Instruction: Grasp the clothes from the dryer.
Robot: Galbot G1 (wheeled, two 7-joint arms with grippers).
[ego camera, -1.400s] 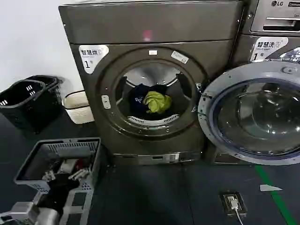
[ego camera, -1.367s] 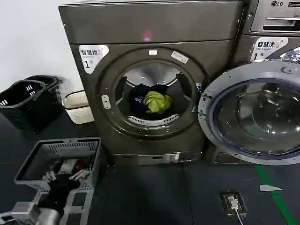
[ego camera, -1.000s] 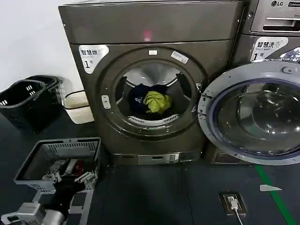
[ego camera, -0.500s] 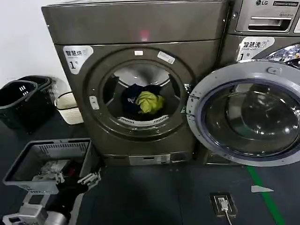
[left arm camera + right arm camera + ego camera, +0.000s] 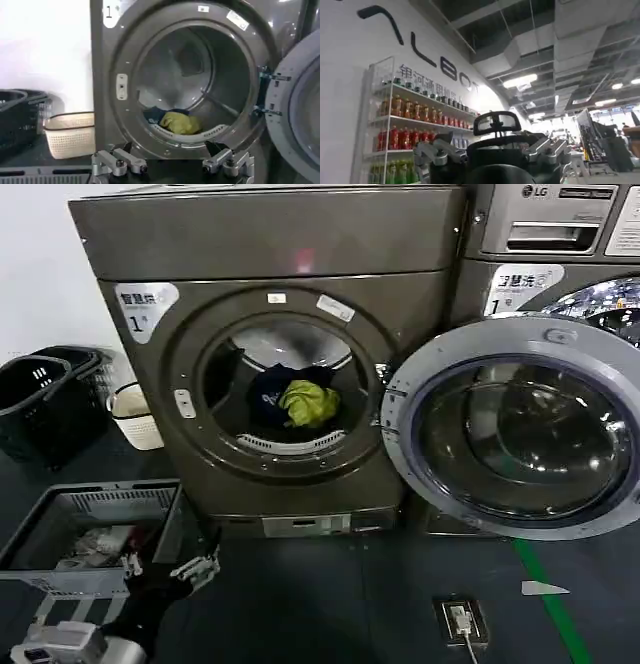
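The dryer [image 5: 270, 259] stands in the middle of the head view, its round door [image 5: 510, 429] swung open to the right. The clothes lie low in the steel drum: a lime yellow-green garment [image 5: 308, 402] in front of a dark navy one [image 5: 268, 389]. My left gripper [image 5: 168, 568] hovers open and empty well above the floor, in front of the porthole, left of its centre. The left wrist view looks straight into the drum at the lime garment [image 5: 180, 123], past the left gripper [image 5: 172, 167]. My right gripper [image 5: 490, 152] is open, held away from the dryer.
A grey basket [image 5: 150, 494] with red, white and black items sits just left of the left gripper. Black baskets [image 5: 40, 399] and a white basket [image 5: 135, 416] stand by the wall. The LG machine [image 5: 560, 229] is to the right. A floor socket [image 5: 458, 620] lies ahead.
My left gripper has moved right, towards the dryer's front. The head view has shifted, so the dryer now sits further left.
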